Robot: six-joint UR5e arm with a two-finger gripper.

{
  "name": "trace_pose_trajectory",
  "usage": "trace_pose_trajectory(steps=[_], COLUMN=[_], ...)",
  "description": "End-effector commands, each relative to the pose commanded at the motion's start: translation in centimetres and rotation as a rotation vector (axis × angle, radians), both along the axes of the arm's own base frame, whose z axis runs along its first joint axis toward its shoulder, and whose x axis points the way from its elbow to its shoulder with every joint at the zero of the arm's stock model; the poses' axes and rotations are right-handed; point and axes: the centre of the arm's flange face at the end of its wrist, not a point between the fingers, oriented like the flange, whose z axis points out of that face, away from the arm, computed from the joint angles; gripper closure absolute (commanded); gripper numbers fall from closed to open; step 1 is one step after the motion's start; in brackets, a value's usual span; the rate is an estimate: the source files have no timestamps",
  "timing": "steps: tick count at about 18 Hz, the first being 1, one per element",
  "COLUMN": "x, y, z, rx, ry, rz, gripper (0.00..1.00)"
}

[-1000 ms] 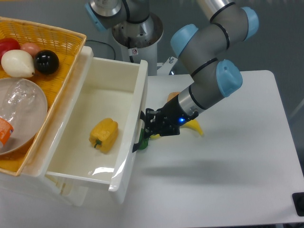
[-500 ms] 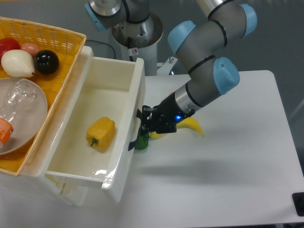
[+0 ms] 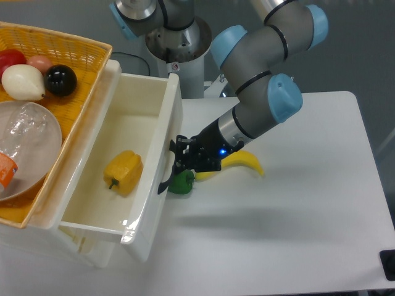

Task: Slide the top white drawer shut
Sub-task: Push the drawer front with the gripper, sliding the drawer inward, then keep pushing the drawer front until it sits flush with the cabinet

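Note:
The top white drawer [image 3: 159, 161] stands partly open at the left, a deep glossy tray with a tall front panel and a black curved handle [image 3: 166, 177]. A yellow bell pepper [image 3: 122, 172] lies inside it. My gripper [image 3: 181, 159] presses its black fingers against the front panel at the handle; whether the fingers are open or shut does not show. The arm reaches down to it from the upper right.
A yellow wicker basket [image 3: 86, 68] on top of the unit holds round fruit and a clear bowl [image 3: 28, 145]. On the white table behind the gripper lie a green pepper [image 3: 182, 183] and a banana [image 3: 244, 163]. My arm's base [image 3: 176, 43] stands at the back.
The gripper has moved left against the drawer front, and the drawer has slid left into the unit. The yellow pepper inside shifted left with it.

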Motion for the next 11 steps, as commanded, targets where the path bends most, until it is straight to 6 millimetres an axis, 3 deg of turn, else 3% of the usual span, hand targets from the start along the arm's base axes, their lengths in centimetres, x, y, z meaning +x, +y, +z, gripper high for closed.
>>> trace_pose_trajectory(steps=[11], x=[2.3], y=[0.9], z=[0.3], rx=[0.011], ry=[-0.012], rz=[-0.027], gripper=[1.00])
